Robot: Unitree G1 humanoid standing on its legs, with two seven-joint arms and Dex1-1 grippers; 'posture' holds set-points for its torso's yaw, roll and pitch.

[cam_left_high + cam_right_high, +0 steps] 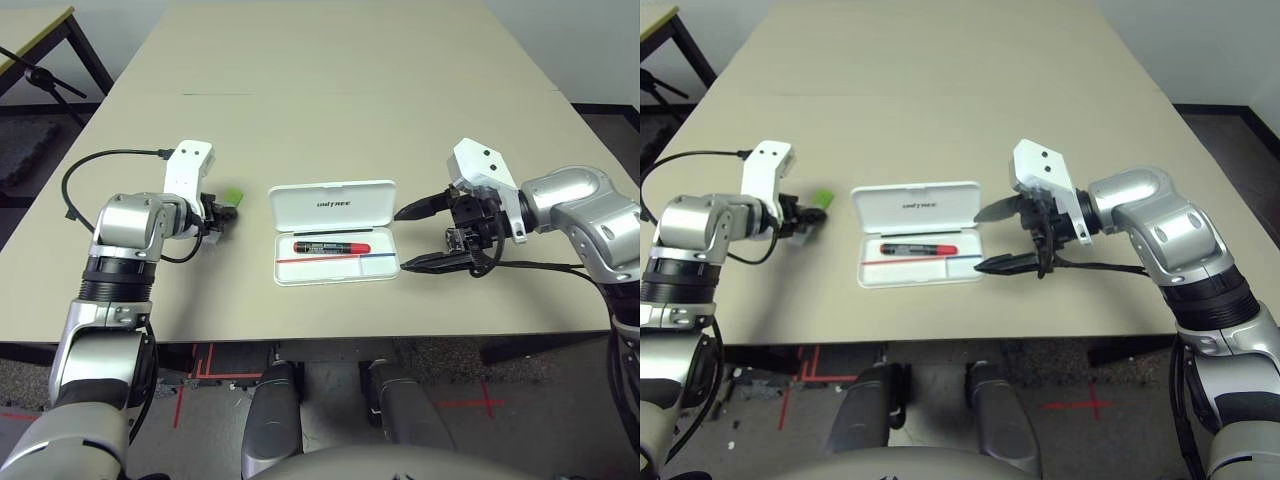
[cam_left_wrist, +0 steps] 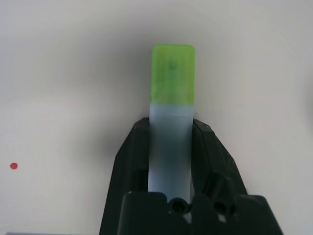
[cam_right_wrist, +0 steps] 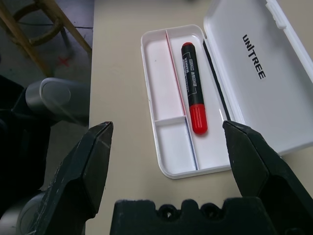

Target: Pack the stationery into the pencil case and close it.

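Black left gripper (image 2: 171,147) clamps the pale highlighter (image 2: 171,122), green cap apparently at 12 o'clock. Right gripper (image 1: 412,238) gapes beside white pencil case (image 1: 335,203) holding red marker (image 1: 332,247).

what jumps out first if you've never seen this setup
The open white pencil case in the middle of the table, with the red marker lying in its tray. At its left, the left gripper grips the green-capped highlighter; at its right, the right gripper hangs wide open.

A beige surface (image 1: 330,90) spans the scene; red tape marks (image 1: 205,360) cross the floor at six o'clock, a black stand (image 1: 45,75) at ten.
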